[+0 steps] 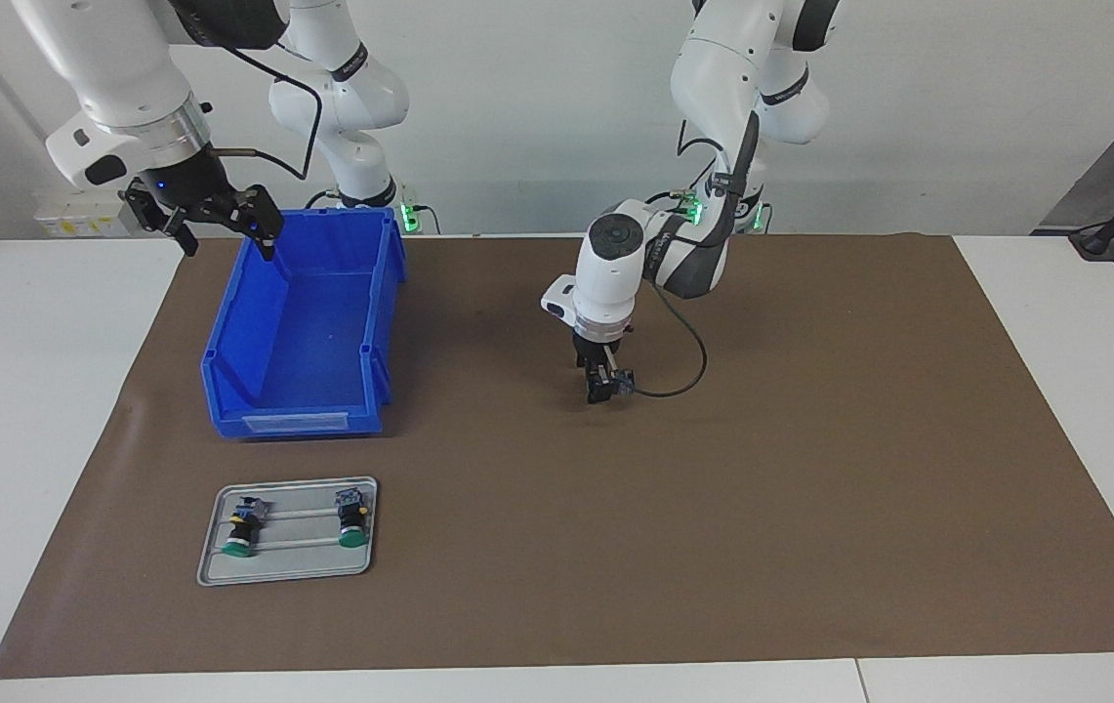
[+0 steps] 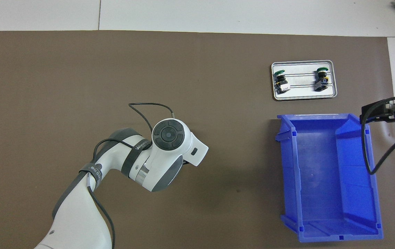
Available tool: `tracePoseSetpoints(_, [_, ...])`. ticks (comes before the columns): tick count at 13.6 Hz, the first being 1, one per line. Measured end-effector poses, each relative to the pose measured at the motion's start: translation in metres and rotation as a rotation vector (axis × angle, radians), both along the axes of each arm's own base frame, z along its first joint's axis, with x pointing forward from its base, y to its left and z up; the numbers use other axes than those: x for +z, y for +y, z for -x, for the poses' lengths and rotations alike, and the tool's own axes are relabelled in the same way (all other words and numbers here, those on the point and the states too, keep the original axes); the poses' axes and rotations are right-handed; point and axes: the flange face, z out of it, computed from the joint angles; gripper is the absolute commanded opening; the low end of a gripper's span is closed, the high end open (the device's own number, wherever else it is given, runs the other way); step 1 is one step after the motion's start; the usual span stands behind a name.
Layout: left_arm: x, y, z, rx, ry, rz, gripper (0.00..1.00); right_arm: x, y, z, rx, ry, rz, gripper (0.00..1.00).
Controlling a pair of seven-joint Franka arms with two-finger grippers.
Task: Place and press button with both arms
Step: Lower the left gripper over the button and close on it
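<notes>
My left gripper points straight down at the middle of the brown mat, its tip at the mat's surface. A small dark thing with a blue-grey bit, which looks like a button, sits at that tip. In the overhead view the left wrist hides both. Two more buttons with green caps lie on a grey tray, also seen from overhead as buttons on the tray. My right gripper hangs open and holds nothing, up over the rim of the blue bin.
A blue bin with nothing in it stands on the mat toward the right arm's end, nearer to the robots than the tray. A black cable loops from the left wrist down near the mat. White table borders the mat.
</notes>
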Motion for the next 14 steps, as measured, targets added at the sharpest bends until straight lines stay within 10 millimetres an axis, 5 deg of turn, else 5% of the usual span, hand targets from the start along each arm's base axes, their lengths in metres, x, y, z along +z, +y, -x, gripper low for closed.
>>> tracePoseSetpoints(1, [0.0,0.002,-0.001,-0.001,-0.004,-0.004,0.0,0.0,0.0,0.0,0.0,0.0,0.0,1.0])
tracePoseSetpoints(5, [0.005,0.009,-0.01,0.009,-0.02,-0.01,0.0,0.0,0.0,0.0,0.001,-0.001,0.0,1.0])
tracePoseSetpoints(8, [0.035,0.026,-0.028,0.046,-0.055,0.005,0.0,0.001,0.0,0.001,0.001,-0.002,0.0,1.0])
tracePoseSetpoints(11, [0.068,0.076,-0.052,0.13,-0.04,0.007,0.0,0.002,0.0,0.001,0.001,-0.004,0.0,1.0])
tracePoseSetpoints(14, [0.079,0.135,-0.079,0.192,0.021,0.112,0.0,0.003,0.001,0.002,-0.008,-0.005,-0.014,1.0])
